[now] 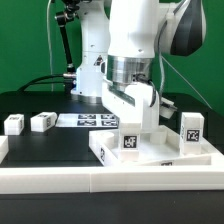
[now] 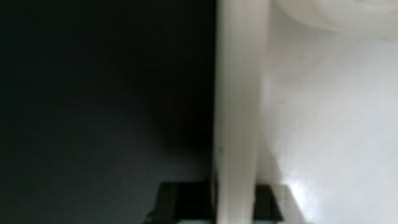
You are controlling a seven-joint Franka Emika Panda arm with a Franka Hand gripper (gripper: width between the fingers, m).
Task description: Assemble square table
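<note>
Gripper (image 1: pixel 132 108) is shown clamped on the held leg (image 1: pixel 131 136), kept upright upon the square tabletop (image 1: pixel 165 152). The tabletop is laid just behind the border wall (image 1: pixel 110 180). A second leg (image 1: pixel 192 125) is stood at its corner toward the exterior view's right. A third leg (image 1: pixel 42 121) and a fourth leg (image 1: pixel 14 123) are placed near the marker board (image 1: pixel 85 120).

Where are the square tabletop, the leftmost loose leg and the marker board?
Square tabletop (image 1: pixel 168 146): exterior view, on its bare top face.
Leftmost loose leg (image 1: pixel 13 124): exterior view, on its front face.
Marker board (image 1: pixel 75 120): exterior view, on its tagged surface.
</note>
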